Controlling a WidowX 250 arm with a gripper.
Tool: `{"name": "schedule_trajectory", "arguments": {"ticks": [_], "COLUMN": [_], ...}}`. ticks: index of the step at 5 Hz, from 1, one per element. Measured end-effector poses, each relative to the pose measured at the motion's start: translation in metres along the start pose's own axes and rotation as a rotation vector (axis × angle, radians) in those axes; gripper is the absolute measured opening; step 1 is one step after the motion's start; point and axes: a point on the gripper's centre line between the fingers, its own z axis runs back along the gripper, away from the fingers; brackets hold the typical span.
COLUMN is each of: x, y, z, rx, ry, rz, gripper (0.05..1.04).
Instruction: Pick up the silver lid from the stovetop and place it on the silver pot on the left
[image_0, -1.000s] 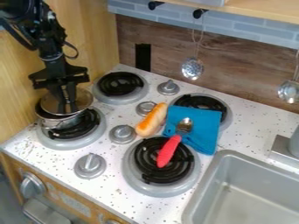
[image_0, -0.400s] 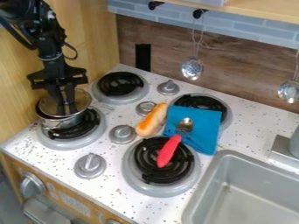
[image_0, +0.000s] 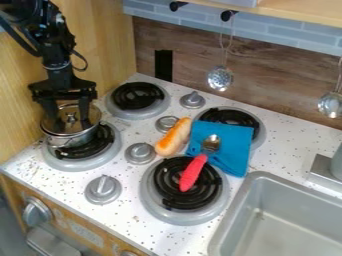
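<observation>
Your gripper (image_0: 69, 120) points down over the pot (image_0: 72, 138). Jaws are spread, one on each side of the lid knob (image_0: 71, 118), not pinched on it. Lid (image_0: 56, 127) is on top of the pot; pot is on a burner (image_0: 75, 167). Tightest side for you: wooden side wall (image_0: 17, 90), just left of the pot. Rear burner (image_0: 138, 113) is behind the pot and to its right. Right of the pot: white bench (image_0: 127, 134), then a stove knob (image_0: 140, 153), then the bread roll (image_0: 174, 136), lying at a slant. Farther right of the pot, your blue cloth (image_0: 230, 152) has a spoon (image_0: 192, 173) on it, red handle out over another coil (image_0: 172, 193). Low bench front edge is ahead of the pot, on the camera side. Sink (image_0: 244, 197) is well off to the pot's right, toward the camera; its raised rim is your edge there.
</observation>
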Motion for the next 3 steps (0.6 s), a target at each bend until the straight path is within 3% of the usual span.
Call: {"name": "schedule_trajectory", "arguments": {"ticks": [2, 3], "x": [-0.003, -0.003], "y": [-0.002, -0.015], "z": [0.003, 0.027], "rx": [-0.005, -0.040], "ry": [0.016, -0.007], "rz": [-0.042, -0.095], "gripper": [1.001, 1.001]}}
